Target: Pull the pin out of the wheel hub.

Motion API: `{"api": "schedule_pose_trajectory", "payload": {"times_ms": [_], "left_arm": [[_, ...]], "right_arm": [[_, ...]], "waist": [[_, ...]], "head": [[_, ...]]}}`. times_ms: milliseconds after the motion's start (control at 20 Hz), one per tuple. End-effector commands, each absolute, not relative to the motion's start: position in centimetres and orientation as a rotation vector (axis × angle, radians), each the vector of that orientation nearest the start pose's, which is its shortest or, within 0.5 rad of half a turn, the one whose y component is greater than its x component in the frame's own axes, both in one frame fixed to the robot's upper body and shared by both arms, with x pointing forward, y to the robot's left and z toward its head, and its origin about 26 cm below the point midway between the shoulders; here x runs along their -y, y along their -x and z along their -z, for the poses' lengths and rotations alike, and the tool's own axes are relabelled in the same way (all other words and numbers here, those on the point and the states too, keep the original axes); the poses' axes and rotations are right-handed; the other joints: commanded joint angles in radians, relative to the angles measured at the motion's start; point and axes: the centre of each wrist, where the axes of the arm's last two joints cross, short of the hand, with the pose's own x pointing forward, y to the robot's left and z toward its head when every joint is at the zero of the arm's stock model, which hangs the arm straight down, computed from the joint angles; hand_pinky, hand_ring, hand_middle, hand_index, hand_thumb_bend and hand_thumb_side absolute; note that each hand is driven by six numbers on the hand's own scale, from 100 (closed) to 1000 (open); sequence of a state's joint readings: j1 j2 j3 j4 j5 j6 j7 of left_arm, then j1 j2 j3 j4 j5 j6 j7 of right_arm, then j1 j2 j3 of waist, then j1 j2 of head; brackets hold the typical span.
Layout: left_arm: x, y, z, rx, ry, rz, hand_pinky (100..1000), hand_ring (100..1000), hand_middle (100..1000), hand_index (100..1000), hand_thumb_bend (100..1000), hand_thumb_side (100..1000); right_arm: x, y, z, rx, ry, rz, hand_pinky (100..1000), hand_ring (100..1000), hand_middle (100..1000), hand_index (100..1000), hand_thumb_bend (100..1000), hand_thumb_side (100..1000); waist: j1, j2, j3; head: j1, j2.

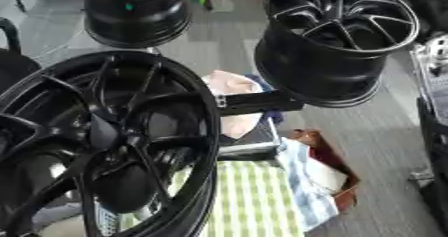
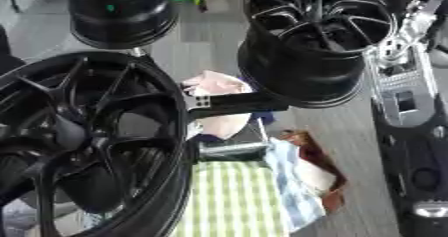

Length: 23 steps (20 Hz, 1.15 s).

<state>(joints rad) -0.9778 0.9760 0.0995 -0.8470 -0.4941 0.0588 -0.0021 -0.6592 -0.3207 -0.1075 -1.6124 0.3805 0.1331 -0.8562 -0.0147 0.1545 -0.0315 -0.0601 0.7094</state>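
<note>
Near wheel (image 1: 96,146): lower left, rigid, heavy-looking | pin: not discernible at hub (image 1: 103,131); likely gripped by its exposed end | right arm (image 2: 407,111): at right edge | hands: both partly in view, state unknown

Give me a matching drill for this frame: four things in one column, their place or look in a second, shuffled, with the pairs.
Things:
1. large black wheel
2. upright black rim
3. striped cloth
4. robot arm

Places or looks:
A. green and white, near bottom centre
B. silver and black, down the right edge of the right eye view
C. fills the lower left, spokes facing the camera
D. upper right, open end facing up

Pairs: 1-C, 2-D, 3-A, 4-B
</note>
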Motion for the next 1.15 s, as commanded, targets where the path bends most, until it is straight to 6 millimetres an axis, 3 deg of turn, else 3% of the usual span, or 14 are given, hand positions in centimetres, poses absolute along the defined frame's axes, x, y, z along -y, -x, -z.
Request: {"api": "schedule_pose_trajectory", "payload": {"times_ms": [50,300,650,900,1150], "left_arm": [[-49.8,-38.4,-37.1,1.659,-1.406,0.376,826,772,659,785,257,411],[-44.3,-37.2,-39.1,1.984,-1.197,0.613,824,759,642,783,247,374],[-34.1,-32.6,-39.3,2.397,-0.656,0.913,823,750,630,782,235,377],[-29.1,-29.6,-37.6,2.572,-0.353,0.844,818,749,629,779,222,375],[-27.5,-29.4,-35.2,2.672,-0.121,0.600,821,765,655,796,237,392]], "right_arm": [[27.3,-38.3,-25.5,2.260,1.139,0.554,727,752,669,817,100,671],[27.2,-38.4,-25.8,2.269,1.137,0.540,727,752,669,817,100,669],[26.7,-38.4,-26.3,2.288,1.132,0.520,726,751,668,816,100,668],[26.4,-38.3,-26.5,2.305,1.129,0.509,728,752,670,817,100,658],[26.1,-38.3,-26.9,2.317,1.133,0.489,729,753,671,817,100,644]], "waist": [[0.004,-0.018,0.000],[0.003,-0.015,0.000],[0.006,-0.009,-0.003],[0.003,-0.009,-0.006],[-0.005,-0.007,-0.005]], "head": [[0.001,-0.012],[0.005,-0.014],[0.013,-0.017],[0.016,-0.024],[0.014,-0.030]]}}
